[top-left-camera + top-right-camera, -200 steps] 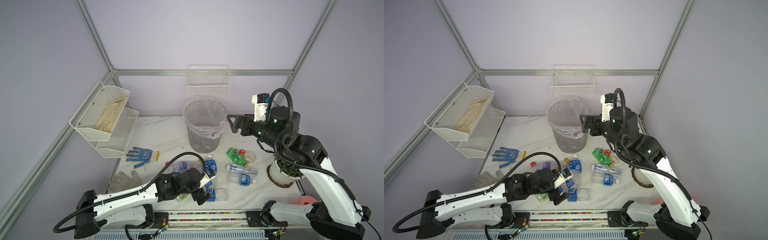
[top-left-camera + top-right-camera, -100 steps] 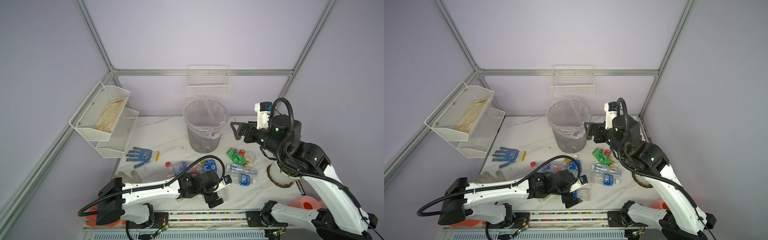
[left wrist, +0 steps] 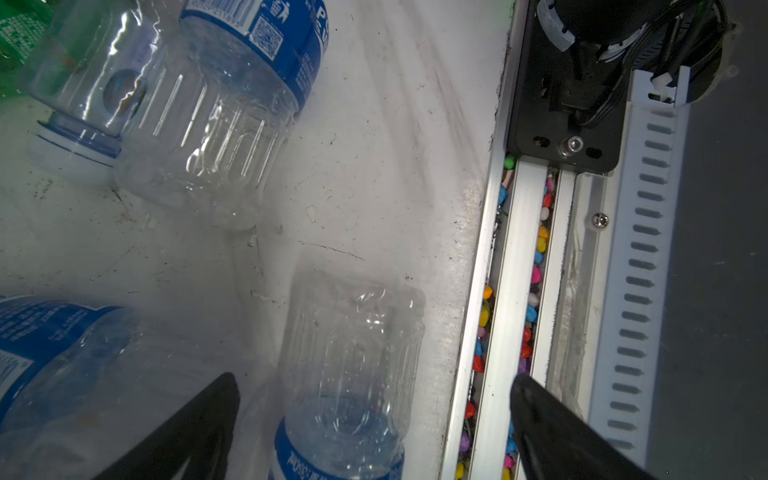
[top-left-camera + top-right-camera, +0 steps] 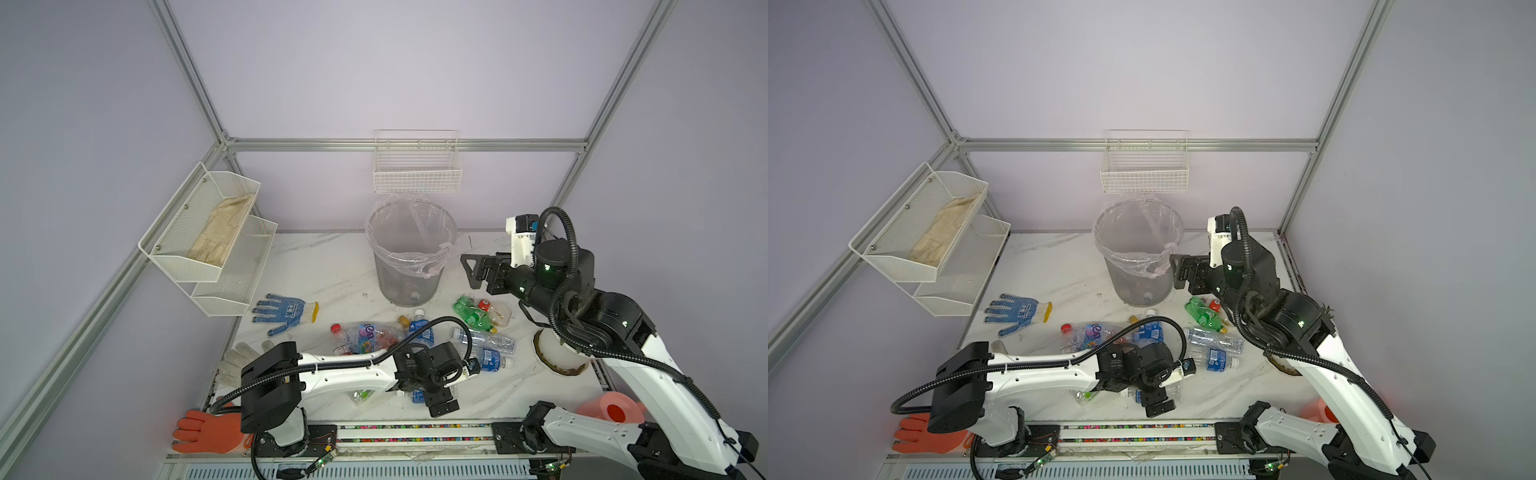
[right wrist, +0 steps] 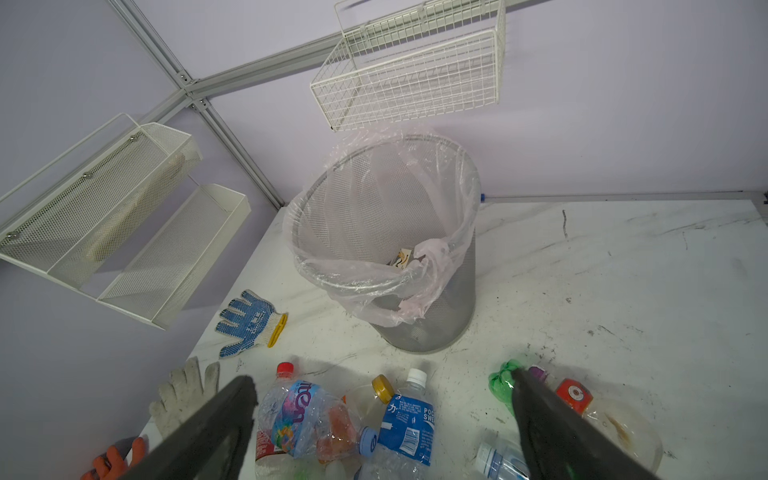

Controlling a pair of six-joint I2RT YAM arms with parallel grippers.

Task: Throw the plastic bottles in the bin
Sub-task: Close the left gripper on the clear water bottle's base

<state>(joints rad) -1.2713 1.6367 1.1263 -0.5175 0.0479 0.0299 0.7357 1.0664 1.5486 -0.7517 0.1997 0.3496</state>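
A robotics lab test cell is shown, not a home or shop. The space is boxed in by an alu. profile frame (image 4: 407, 144) w/ plain lilac wall panels (image 4: 374, 75). A left arm (image 4: 345, 374) & a right arm (image 4: 665, 386) are mounted on a rail (image 4: 415, 432) along the front edge of the table (image 4: 316, 266); a slotted cable duct (image 3: 640, 249) is run beside it. Props are staged: a wire basket (image 4: 417, 178) is hung above the back edge, a mesh shelf (image 4: 208, 232) is fixed at the left edge, and plastic bottles (image 4: 486, 359) are strewn near the bin (image 4: 409, 257).
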